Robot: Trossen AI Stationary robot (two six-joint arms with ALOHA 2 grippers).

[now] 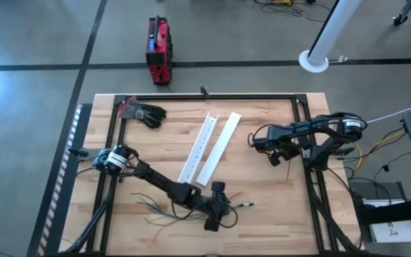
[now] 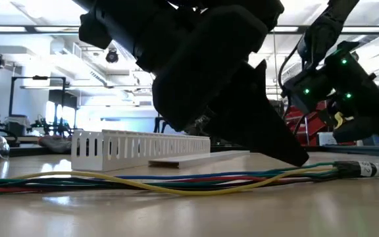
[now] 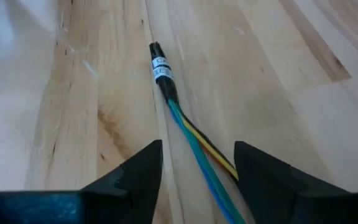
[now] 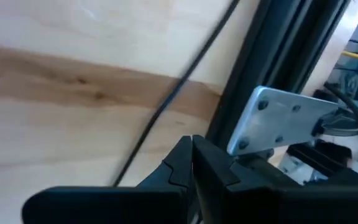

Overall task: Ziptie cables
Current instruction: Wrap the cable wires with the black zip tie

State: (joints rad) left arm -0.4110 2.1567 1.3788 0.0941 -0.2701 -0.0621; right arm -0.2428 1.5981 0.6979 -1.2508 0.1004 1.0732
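**Robot body: visible condition**

Both arms are dark, near-black, built of slim links with bulkier rounded joints. The left gripper (image 3: 197,180) has two matte black, wedge-shaped fingers (image 3: 135,174). The right gripper (image 4: 191,168) has black angular fingers. Green indicator lights glow on the right arm's housing (image 2: 337,69). Thin black cabling runs along it; yellow and white cords trail from its base (image 1: 373,146).

Grey floor (image 1: 34,36), dark seams; white pillar (image 1: 330,32).

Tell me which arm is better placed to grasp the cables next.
Left. Its gripper is open with the cables between its jaws; the right gripper is shut, far off by the table's right edge.
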